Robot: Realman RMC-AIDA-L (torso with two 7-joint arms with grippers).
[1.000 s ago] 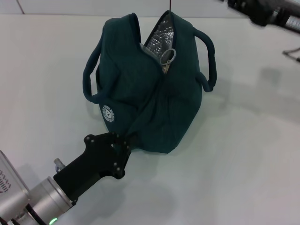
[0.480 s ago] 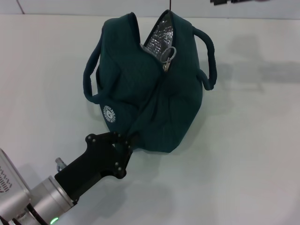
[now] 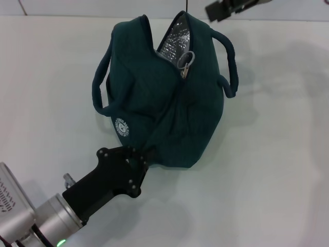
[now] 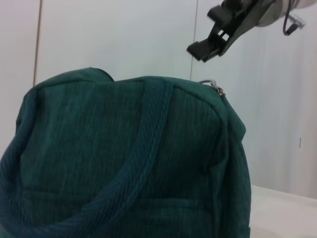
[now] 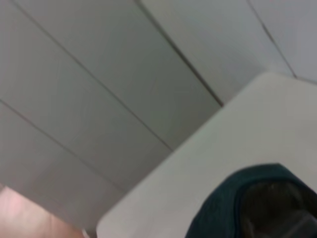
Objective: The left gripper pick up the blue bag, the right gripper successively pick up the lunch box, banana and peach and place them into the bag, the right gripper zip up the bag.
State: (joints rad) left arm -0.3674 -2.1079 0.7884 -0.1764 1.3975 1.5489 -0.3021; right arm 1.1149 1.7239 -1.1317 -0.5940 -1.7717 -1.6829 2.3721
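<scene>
the left gripper is pinching the blue bag at its 6 o'clock corner, jaws clamped on fabric. the right gripper is hovering at 1 o'clock, jaws slightly apart, nearest the ring-pull zipper.

The bag stands in the middle of the worktop, and my left hand pinches its near lower corner, blocking that side. My right hand hangs above the far end, apart from the fabric. The slit mouth is narrow, with the ring pull across it. A handle loops out on the right. Bare worktop lies all round.
</scene>
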